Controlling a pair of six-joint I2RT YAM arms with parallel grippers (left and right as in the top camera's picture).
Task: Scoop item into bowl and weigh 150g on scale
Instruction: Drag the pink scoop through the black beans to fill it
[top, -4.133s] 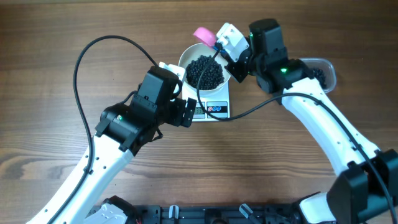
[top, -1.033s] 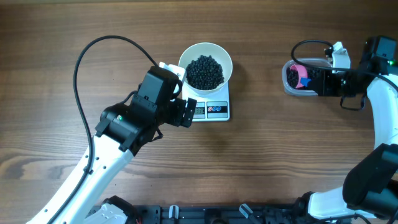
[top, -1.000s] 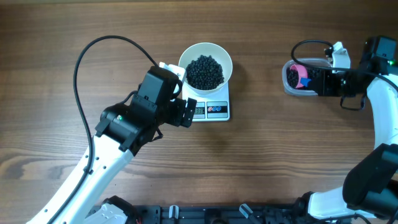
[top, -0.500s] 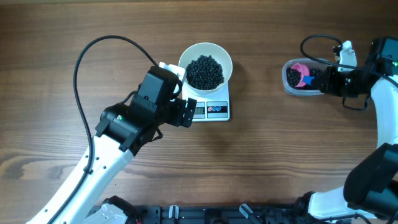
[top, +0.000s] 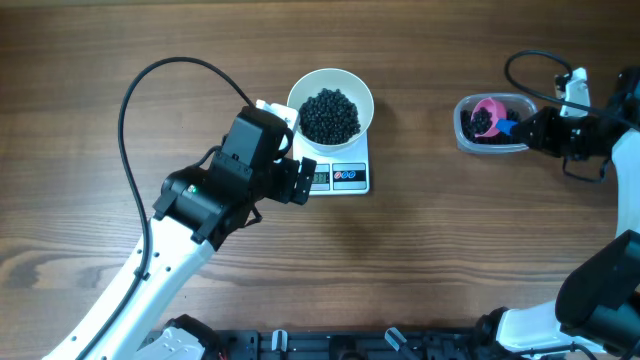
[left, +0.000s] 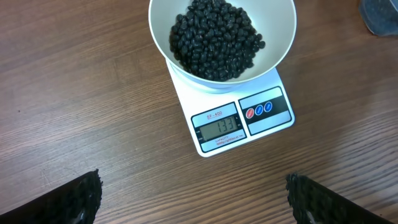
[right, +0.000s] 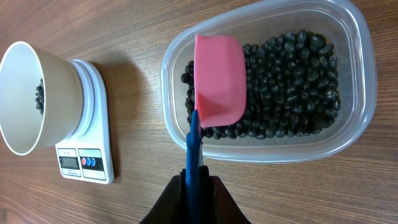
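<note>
Fingers (left: 74, 199) spread wide and holding nothing, the left hand (left: 193, 179) hovers at the near-left corner of the scale (top: 345, 177), probably so that its camera can read the display, which shows 133, short of the target. On the scale stands the white bowl (top: 362, 92), heaped with black beans (top: 329, 115), near the middle of the worktop (top: 100, 60). Well to the right lies a clear tub (top: 462, 135) that holds the rest of the beans. Over it the right hand (right: 199, 186) is pressed together on the blue handle (right: 194, 146) of a pink scoop (right: 217, 78). The scoop's cup is lowered among the tub's beans, seemingly placed to take one more small helping.
</note>
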